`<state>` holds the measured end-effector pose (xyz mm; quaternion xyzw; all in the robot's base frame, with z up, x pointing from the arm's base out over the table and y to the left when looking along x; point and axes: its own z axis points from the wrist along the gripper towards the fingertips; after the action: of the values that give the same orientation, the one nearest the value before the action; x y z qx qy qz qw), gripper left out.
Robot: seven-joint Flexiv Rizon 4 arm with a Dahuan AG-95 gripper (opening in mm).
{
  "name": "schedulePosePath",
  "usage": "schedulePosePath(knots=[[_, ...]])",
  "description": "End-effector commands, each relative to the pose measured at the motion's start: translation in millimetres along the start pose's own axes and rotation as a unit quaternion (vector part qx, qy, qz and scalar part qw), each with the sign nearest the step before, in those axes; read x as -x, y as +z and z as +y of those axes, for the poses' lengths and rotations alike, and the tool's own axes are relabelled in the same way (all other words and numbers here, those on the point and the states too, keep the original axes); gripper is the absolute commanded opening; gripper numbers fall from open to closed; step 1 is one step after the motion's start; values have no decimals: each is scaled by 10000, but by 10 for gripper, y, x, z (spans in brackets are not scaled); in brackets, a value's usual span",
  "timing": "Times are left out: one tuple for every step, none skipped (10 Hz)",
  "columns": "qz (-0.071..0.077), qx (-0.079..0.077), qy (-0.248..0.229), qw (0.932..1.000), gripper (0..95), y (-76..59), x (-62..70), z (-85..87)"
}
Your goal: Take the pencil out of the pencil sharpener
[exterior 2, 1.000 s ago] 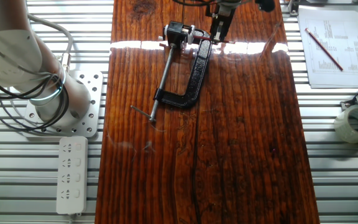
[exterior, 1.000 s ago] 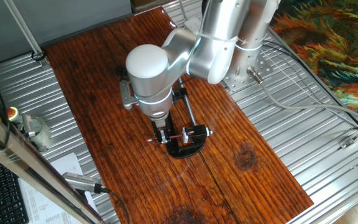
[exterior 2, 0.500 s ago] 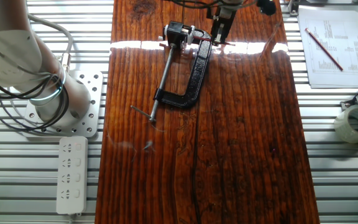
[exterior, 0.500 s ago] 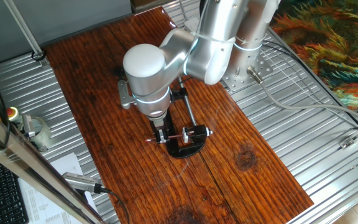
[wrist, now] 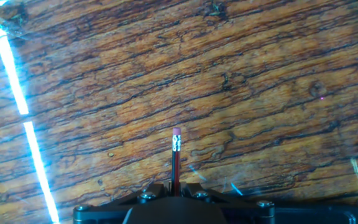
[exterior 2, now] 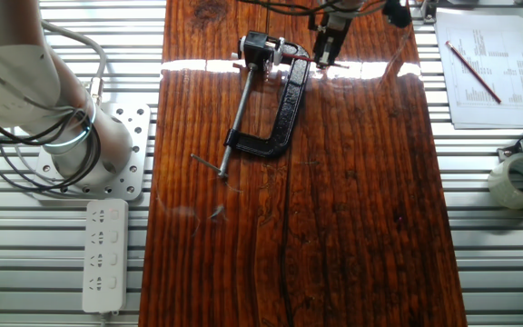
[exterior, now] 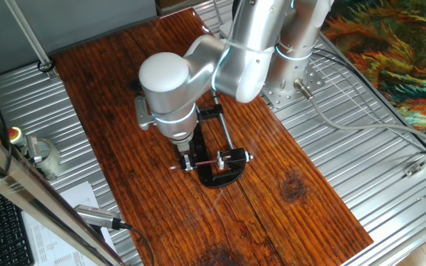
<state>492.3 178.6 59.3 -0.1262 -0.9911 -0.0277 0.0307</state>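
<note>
Dark-red pencil (wrist: 176,163), pink eraser tip; black clamp (exterior 2: 284,109); reddish-brown streaked table (exterior 2: 352,209).

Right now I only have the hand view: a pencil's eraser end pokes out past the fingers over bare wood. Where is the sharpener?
Observer: Behind your view. The pencil sharpener sits on the far side of the gripper, at the screw end of the black clamp lying on the table.
Operator: Is the pencil out of it?
Observer: I cannot say so. In one fixed view the pencil runs level from the closed fingers right up to the sharpener, with no gap that I can see.
Operator: Anything else nearby?
Observer: A second pencil lies on a sheet of paper off the wooden board, well away from the gripper.
</note>
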Motion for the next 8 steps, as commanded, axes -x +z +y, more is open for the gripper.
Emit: schedulePosePath(knots=[[12,35,11,10000,0,-20,21,-37],[5,41,11,10000,0,-26,34,-40],[3,43,11,10000,0,-31,43,-41],[8,51,10,10000,0,-51,83,-47],[11,57,11,10000,0,-64,106,-55],[13,63,10,10000,0,-81,135,-67],[18,75,10,10000,0,-101,171,-78],[24,82,9,10000,0,-120,203,-89]])
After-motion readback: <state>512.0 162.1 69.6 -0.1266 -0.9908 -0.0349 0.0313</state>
